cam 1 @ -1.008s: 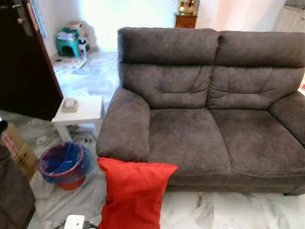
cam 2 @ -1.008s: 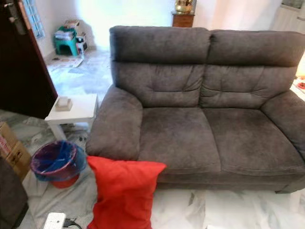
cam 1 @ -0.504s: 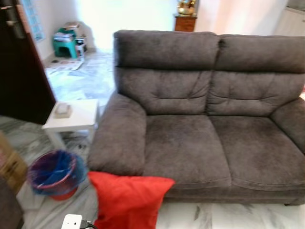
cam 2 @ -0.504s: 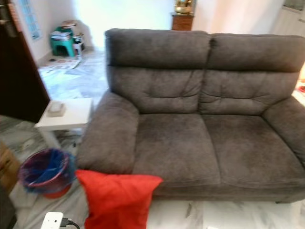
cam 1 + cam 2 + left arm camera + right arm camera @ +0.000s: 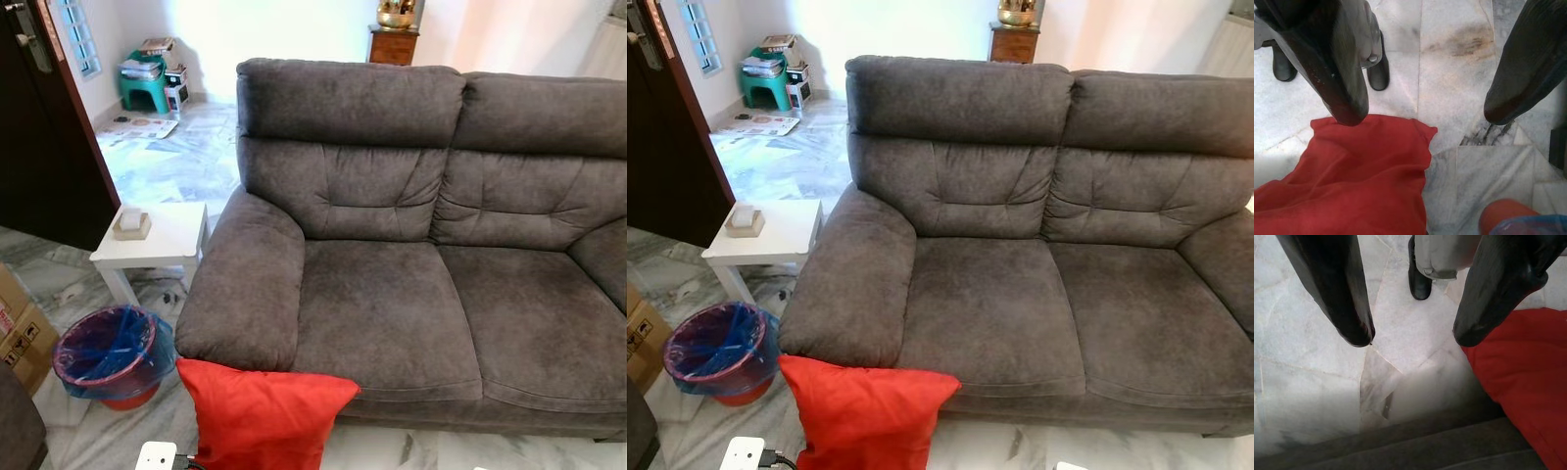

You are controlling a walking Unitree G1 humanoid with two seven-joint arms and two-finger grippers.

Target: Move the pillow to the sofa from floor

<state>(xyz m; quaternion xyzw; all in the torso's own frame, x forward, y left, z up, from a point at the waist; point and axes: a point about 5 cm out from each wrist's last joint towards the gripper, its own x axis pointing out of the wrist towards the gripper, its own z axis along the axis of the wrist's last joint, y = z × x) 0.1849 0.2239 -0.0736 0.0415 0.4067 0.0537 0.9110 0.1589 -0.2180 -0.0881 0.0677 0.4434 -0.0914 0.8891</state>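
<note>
The red pillow [image 5: 260, 416] stands on the marble floor [image 5: 1459, 73], propped against the front of the grey sofa [image 5: 411, 255] at the foot of its left armrest [image 5: 240, 284], one corner reaching across the base below the left seat cushion. Both seat cushions are bare.

My left claw [image 5: 1422, 107] hangs above the floor with its two black fingers wide apart and nothing between them; one fingertip [image 5: 1347, 105] overlaps the pillow's upper edge in that view, though I cannot tell whether it touches the cloth. My right claw [image 5: 1413, 335] hangs over the floor too, fingers spread and holding nothing, the pillow just beside one fingertip [image 5: 1471, 330] and the sofa's dark base below.

Left of the sofa sits a small white surface [image 5: 162, 240] carrying a small box [image 5: 131, 222]. A red bin with a blue liner [image 5: 113, 352] stands on the floor near the pillow, a cardboard box [image 5: 20, 328] beyond it. A white part of my left claw shows by the pillow's lower left corner.
</note>
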